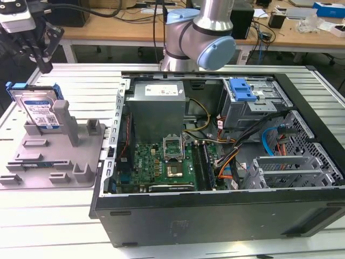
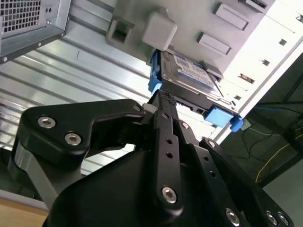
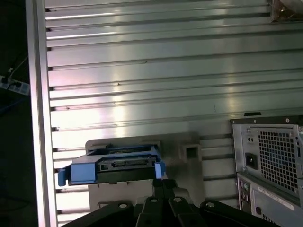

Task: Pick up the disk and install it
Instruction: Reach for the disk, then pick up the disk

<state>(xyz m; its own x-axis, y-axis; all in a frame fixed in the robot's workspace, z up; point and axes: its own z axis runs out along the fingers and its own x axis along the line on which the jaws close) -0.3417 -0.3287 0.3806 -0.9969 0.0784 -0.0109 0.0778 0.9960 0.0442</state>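
Observation:
The disk (image 1: 38,108) is a silver drive with a white and blue label and a blue bracket. It stands on edge in the grey fixture (image 1: 54,162) at the exterior view's left, leaning against an upright post. My gripper (image 1: 46,67) hangs just above and behind the disk's top edge, apart from it, with its black fingers together and nothing between them. In the second wrist view the fingertips (image 2: 162,98) point at the disk (image 2: 189,73). In the first wrist view the gripper (image 3: 163,182) sits close to the disk (image 3: 113,165).
The open computer case (image 1: 215,216) lies to the right of the fixture, with motherboard, cables and a grey drive cage with a blue latch (image 1: 242,89) inside. The arm's base (image 1: 199,38) stands behind the case. Ribbed aluminium table (image 3: 165,71) surrounds the fixture.

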